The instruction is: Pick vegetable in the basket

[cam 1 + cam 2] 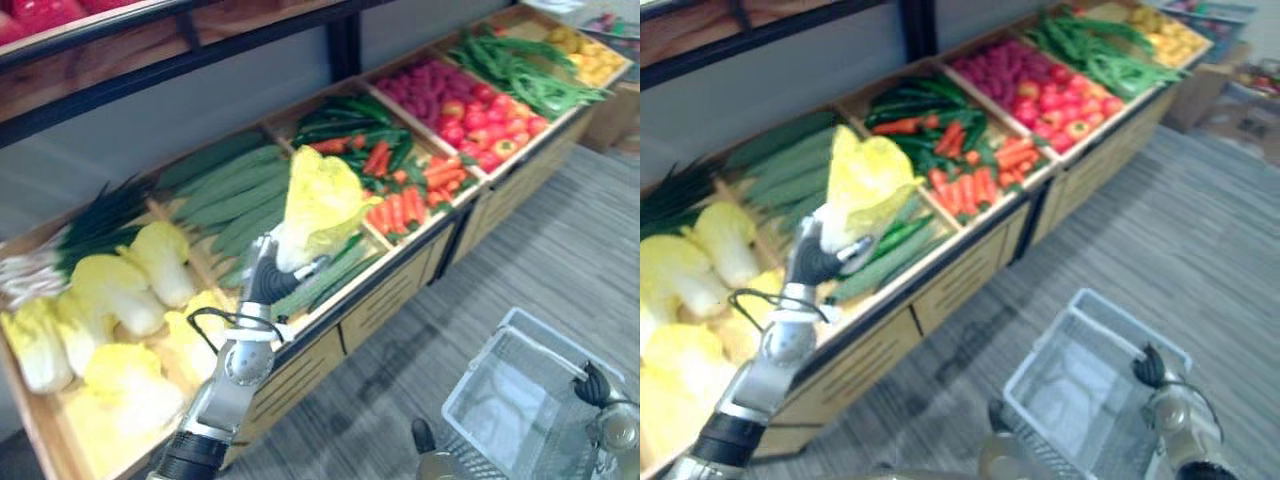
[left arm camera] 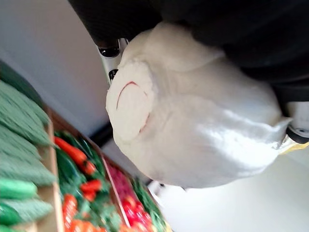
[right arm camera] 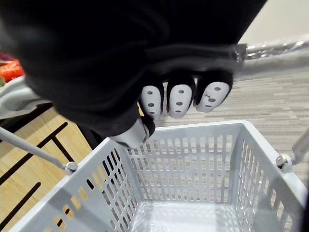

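**Above the produce stand, a cabbage was held up**

At the near right, a light grey perforated plastic shopping basket [image 3: 183, 164] was seen low over the grey striped carpet floor [image 1: 560, 250]. Its thin grey wire handle [image 3: 34, 147] was gripped by the right hand [image 3: 180, 100], whose fingers were curled together over it.

Further in, to the left, a pale yellow-green leafy napa cabbage with a white stem end [image 1: 320, 200] was held upright by the left hand [image 1: 268, 280], lifted clear of the stand and well apart from the basket. The fingers and thumb were clamped round its white base.

Behind and below it, a long light-wood display stand with divided bins [image 1: 390, 290] was laid out. More pale yellow cabbages [image 1: 110, 290] were piled in the nearest bin, with green onions [image 1: 90, 225] beside them. Long green bumpy cucumbers [image 1: 230, 190] were placed in the next bin, then orange carrots [image 1: 400, 210] mixed with dark green vegetables. Red round produce [image 1: 480, 120], long green beans [image 1: 520, 70] and small yellow produce [image 1: 590, 55] were set out at the far end.
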You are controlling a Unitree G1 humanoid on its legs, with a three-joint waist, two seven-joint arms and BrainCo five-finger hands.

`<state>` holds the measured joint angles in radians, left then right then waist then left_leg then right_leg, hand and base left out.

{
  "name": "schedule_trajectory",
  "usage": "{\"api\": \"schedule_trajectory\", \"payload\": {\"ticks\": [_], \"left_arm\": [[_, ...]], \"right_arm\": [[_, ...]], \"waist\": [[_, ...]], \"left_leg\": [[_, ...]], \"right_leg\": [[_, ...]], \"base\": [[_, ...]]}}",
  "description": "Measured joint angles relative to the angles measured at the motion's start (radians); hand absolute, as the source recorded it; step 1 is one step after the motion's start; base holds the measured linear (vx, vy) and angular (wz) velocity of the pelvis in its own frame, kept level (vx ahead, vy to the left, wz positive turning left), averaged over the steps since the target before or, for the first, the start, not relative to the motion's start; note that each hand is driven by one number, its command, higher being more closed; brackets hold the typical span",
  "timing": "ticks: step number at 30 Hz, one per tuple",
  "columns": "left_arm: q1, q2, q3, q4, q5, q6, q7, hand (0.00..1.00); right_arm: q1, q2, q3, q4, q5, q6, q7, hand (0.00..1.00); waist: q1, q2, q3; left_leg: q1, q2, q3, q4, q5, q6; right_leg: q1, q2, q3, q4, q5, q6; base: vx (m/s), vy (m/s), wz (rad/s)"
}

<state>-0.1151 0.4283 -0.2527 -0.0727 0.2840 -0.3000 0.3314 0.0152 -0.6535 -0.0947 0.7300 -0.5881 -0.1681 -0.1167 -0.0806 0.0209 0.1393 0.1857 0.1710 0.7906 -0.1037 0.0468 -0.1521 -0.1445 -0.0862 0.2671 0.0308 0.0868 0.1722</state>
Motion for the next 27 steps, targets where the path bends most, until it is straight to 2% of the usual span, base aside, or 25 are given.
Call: {"api": "schedule_trajectory", "payload": {"ticks": [5,11,14,18,23,27], "left_arm": [[-0.08,0.1,-0.214,-0.087,-0.195,-0.037,-0.142,1.0],[-0.221,0.125,-0.445,-0.146,-0.324,-0.09,-0.278,1.0],[-0.264,0.124,-0.531,-0.148,-0.384,-0.092,-0.34,1.0],[-0.282,0.119,-0.635,-0.144,-0.399,-0.092,-0.396,1.0],[-0.283,0.111,-0.73,-0.085,-0.398,-0.089,-0.448,1.0],[-0.283,0.095,-0.764,-0.046,-0.398,-0.089,-0.474,1.0]], "right_arm": [[0.0,-0.043,0.074,-0.17,0.0,-0.006,0.037,1.0],[-0.023,-0.097,0.175,-0.32,0.038,-0.028,0.059,1.0],[-0.063,-0.115,0.235,-0.353,0.06,-0.036,0.084,1.0],[-0.155,-0.15,0.359,-0.412,0.09,-0.04,0.126,1.0],[-0.24,-0.17,0.465,-0.443,0.097,-0.048,0.161,1.0],[-0.279,-0.175,0.509,-0.458,0.098,-0.059,0.17,1.0]], "waist": [[0.003,0.004,-0.021],[0.0,0.024,-0.061],[-0.002,0.024,-0.063],[-0.03,0.029,-0.065],[-0.046,0.03,-0.065],[-0.053,0.031,-0.065]], "left_leg": [[0.062,0.011,0.129,0.001,-0.027,-0.028],[0.114,0.034,0.261,0.009,-0.035,-0.056],[0.115,0.075,0.315,0.097,-0.08,-0.078],[0.118,0.106,0.374,0.165,-0.112,-0.093],[0.132,0.129,0.414,0.215,-0.143,-0.104],[0.142,0.133,0.44,0.234,-0.157,-0.108]], "right_leg": [[0.001,0.034,0.081,0.007,0.003,0.003],[-0.013,0.09,0.151,0.021,0.003,0.002],[-0.024,0.113,0.189,0.035,0.003,0.002],[-0.044,0.142,0.238,0.044,0.006,-0.001],[-0.044,0.162,0.272,0.044,0.009,-0.005],[-0.046,0.171,0.295,0.044,0.009,-0.005]], "base": [[-0.05,-0.014,-0.56],[0.0,0.002,-0.47],[0.04,-0.012,-0.51],[0.01,0.006,-0.37],[-0.04,0.013,-0.24],[-0.06,0.014,-0.19]]}}
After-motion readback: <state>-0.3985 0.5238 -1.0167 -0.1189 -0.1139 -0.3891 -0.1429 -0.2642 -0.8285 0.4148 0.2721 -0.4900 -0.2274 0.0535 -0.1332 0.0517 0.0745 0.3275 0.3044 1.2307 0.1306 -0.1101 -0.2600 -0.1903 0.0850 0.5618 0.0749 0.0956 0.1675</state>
